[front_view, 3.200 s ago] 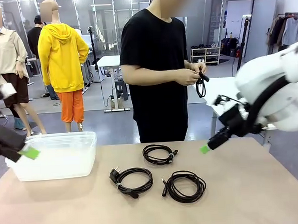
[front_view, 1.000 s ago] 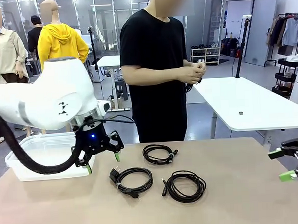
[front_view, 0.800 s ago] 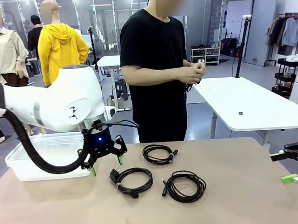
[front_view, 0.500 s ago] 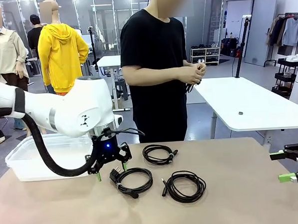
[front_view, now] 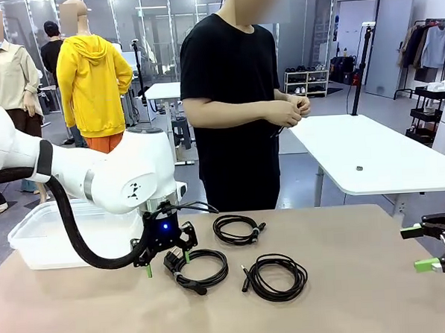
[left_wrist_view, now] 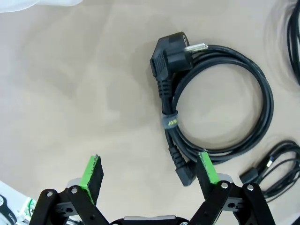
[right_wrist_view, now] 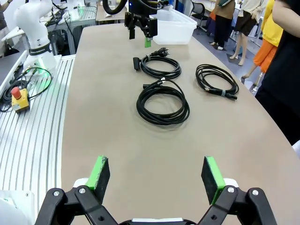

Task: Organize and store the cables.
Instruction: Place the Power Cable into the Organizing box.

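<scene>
Cables, 3 coils on table, bin leftward, left gripper, right gripper both spread

clear tub at tan table's left; white table beyond.

The left arm hides the bin's right end. One cable coil is cut off upper right; a thinner coil, lower right.

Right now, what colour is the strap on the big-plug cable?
The strap is grey with yellow-green lettering; the left wrist view shows it best.
</scene>
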